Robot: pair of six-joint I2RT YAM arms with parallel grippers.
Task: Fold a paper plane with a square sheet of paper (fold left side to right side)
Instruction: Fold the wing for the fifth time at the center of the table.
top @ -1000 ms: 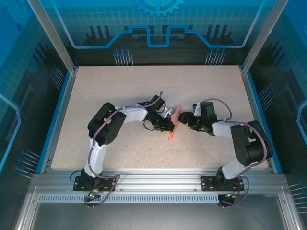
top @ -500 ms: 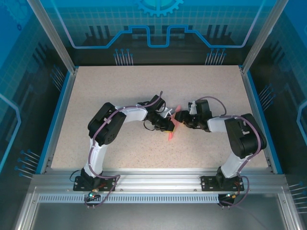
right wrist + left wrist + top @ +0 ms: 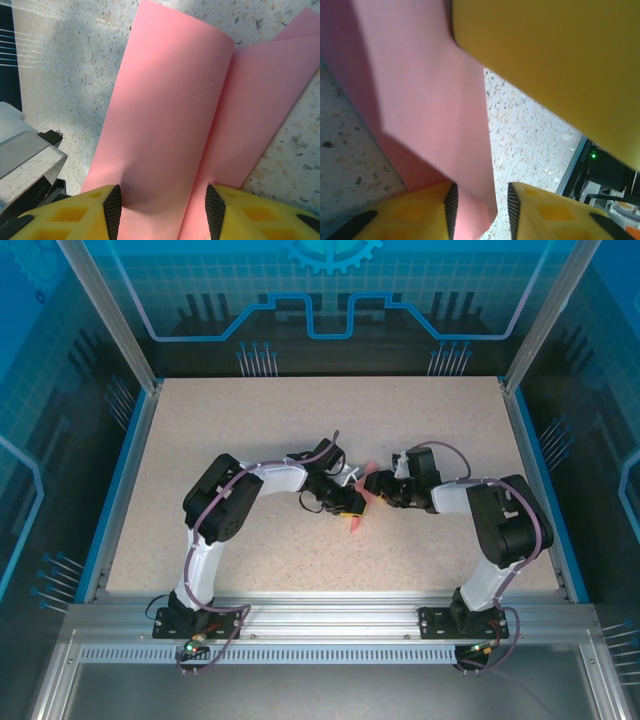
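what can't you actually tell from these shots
The paper, outline and creases: top view, too small, left gripper and right gripper partly cover it; wrist views crop it.
Whether the right gripper squeezes or just straddles it: right wrist view, bottom edge cuts the fingers.
The yellow shape: left wrist view, too close, blurred.

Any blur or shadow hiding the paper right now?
Left wrist: paper soft-focus, a blurred yellow mass crowding the top. Right wrist: sharp, soft shadow over the paper's lower part. Top external: evenly lit, paper tiny in frame.
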